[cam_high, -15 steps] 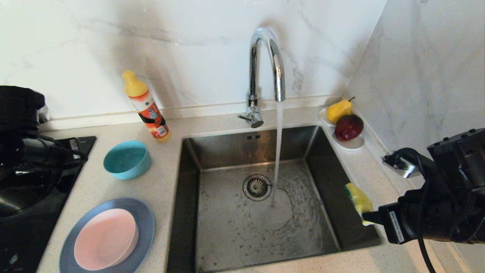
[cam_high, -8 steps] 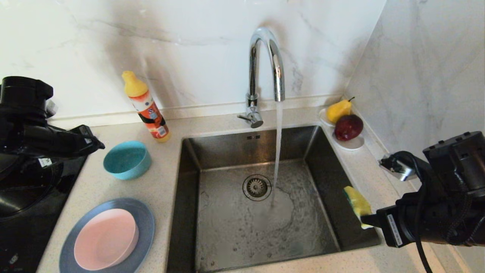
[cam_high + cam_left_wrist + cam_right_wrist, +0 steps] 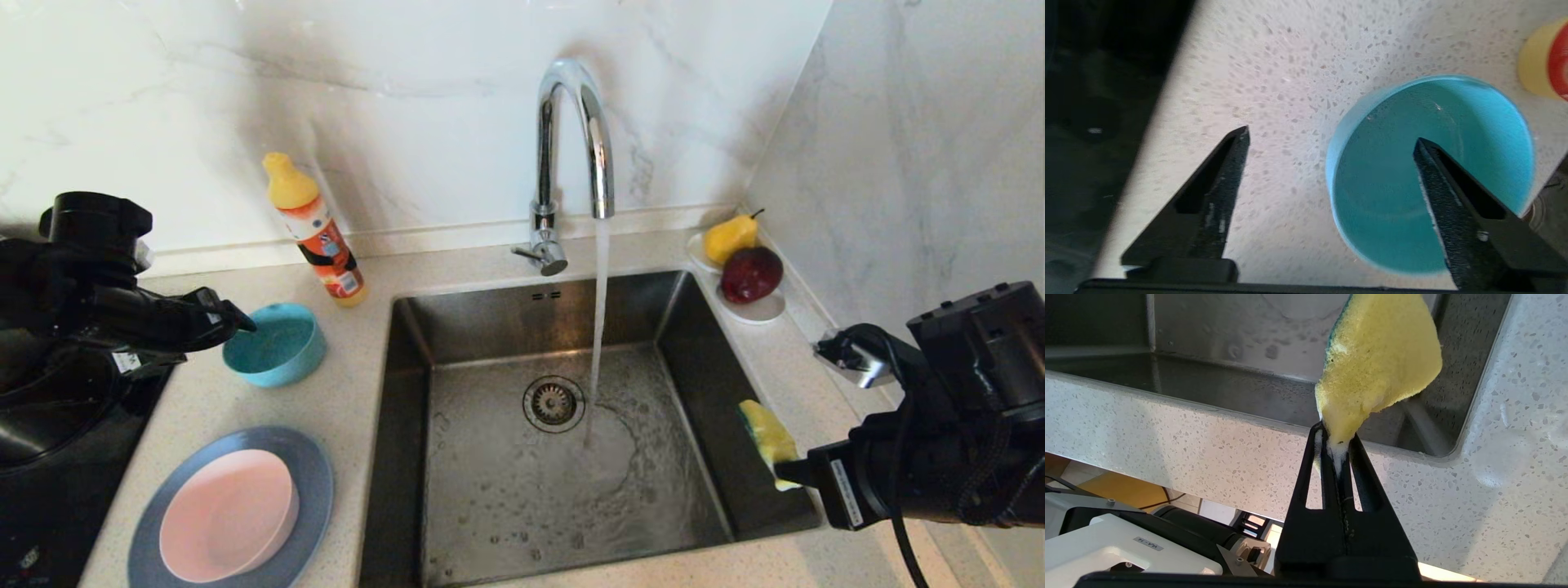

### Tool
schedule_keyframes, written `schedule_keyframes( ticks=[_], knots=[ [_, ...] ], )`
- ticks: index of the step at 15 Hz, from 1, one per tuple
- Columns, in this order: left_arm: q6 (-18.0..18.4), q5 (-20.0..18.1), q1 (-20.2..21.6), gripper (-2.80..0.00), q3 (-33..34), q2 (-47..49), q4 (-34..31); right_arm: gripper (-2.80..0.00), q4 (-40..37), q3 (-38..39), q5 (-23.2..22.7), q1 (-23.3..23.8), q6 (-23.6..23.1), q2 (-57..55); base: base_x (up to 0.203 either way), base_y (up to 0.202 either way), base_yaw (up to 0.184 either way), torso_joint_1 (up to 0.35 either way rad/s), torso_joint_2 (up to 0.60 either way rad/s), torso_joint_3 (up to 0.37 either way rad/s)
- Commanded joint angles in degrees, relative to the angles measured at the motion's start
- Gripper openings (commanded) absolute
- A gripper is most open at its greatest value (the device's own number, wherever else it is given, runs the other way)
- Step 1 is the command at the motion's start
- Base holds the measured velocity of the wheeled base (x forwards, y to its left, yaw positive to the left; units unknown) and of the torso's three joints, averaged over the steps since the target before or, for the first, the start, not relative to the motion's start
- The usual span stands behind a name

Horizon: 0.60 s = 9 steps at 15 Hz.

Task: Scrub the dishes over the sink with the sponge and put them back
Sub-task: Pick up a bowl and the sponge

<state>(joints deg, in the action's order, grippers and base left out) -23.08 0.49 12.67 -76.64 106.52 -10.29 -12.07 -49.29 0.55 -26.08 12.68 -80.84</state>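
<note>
Since a sec ago my left gripper (image 3: 237, 320) has swung in from over the black cooktop (image 3: 49, 457) toward the teal bowl (image 3: 275, 343), and its jaws have gone from shut to spread wide. Left wrist view shows one finger (image 3: 1457, 204) over the bowl's inside, the other over bare counter (image 3: 1274, 81) just beside it, so the near rim sits between them; can't tell if anything touches yet. Bowl is upright on the counter, left of the sink (image 3: 571, 457), w/ the orange soap bottle (image 3: 318, 237) behind it near the wall.

Right side hasn't budged: right gripper (image 3: 784, 474) hangs over the sink's right edge, jaws pinched tight on the narrow end of the sponge (image 3: 766, 437). Sponge sticks up and out over the basin, yellow side toward the wrist cam, green face away, bit of foam at the pinch point (image 3: 1337, 451).

Tap (image 3: 571, 155) is running, stream landing just right of the drain strainer (image 3: 553, 403), water pooling across the sink floor.

Grey-blue plate (image 3: 306, 490) is at the front left of the counter w/ the pink bowl (image 3: 224, 514) sitting in it. Back right corner: white saucer (image 3: 759, 310) w/ pear (image 3: 729, 237) and apple (image 3: 751, 273), well apart from both arms.
</note>
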Motion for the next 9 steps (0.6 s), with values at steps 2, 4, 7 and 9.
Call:
schedule_keyframes(
  ticks=[2, 4, 7, 9],
  knots=[
    [-0.8, -0.1, -0.4, 0.00, -0.4, 2.1, -0.1, -2.80, -0.1, 0.1, 0.0, 0.0, 0.1, -0.7, 0.000, 0.000, 0.000, 0.000, 0.00, 0.000],
    [-1.3, -0.1, -0.5, 0.00, -1.5, 3.5, -0.4, -2.80, -0.1, -0.2, 0.0, -0.1, 0.1, -0.8, 0.000, 0.000, 0.000, 0.000, 0.00, 0.000],
    [-1.4, -0.1, -0.6, 0.00, -3.4, 5.7, -1.1, -2.80, -0.1, -0.1, 0.0, -0.6, 0.2, -0.8, 0.000, 0.000, 0.000, 0.000, 0.00, 0.000],
    [-1.5, -0.2, -0.6, 0.00, -6.4, 7.0, -4.5, -2.80, -0.1, -0.1, 0.0, -0.6, 0.2, -0.9, 0.000, 0.000, 0.000, 0.000, 0.00, 0.000]
  ],
)
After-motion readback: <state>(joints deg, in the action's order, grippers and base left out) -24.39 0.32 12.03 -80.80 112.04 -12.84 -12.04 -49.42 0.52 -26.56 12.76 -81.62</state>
